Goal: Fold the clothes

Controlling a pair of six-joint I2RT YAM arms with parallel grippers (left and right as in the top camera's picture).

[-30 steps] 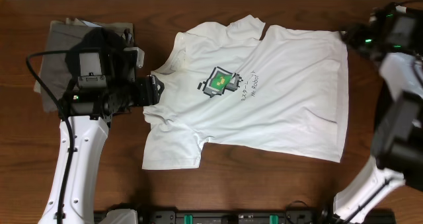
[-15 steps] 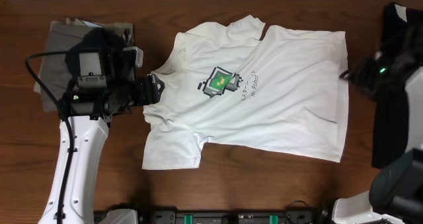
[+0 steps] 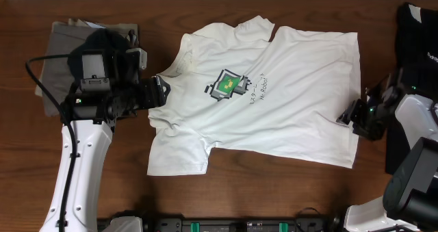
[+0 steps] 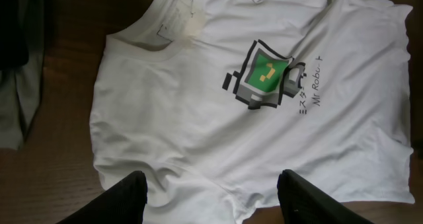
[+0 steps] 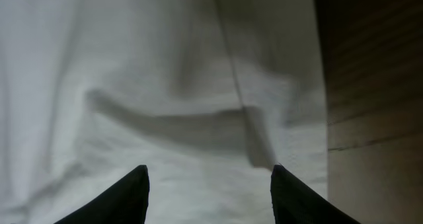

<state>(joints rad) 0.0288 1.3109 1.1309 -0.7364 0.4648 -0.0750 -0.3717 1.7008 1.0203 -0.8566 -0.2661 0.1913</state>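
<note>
The white T-shirt (image 3: 274,95) with a green pixel-robot print lies spread flat across the middle of the table, collar to the left. My left gripper (image 3: 161,93) is open, its fingers high over the shirt's collar edge. My right gripper (image 3: 349,116) is open at the shirt's right hem, low over the white cloth (image 5: 208,178). A grey-olive garment (image 3: 65,50) lies folded at the far left under the left arm. A black garment (image 3: 414,40) lies at the far right.
The wooden table (image 3: 274,191) shows bare in front of the shirt. The right arm's body (image 3: 417,170) stands over the black garment at the right edge. A dark rail (image 3: 239,225) runs along the front edge.
The right arm has swung from the back right corner forward and down to the shirt's right hem. The left arm and the shirt have not moved.
</note>
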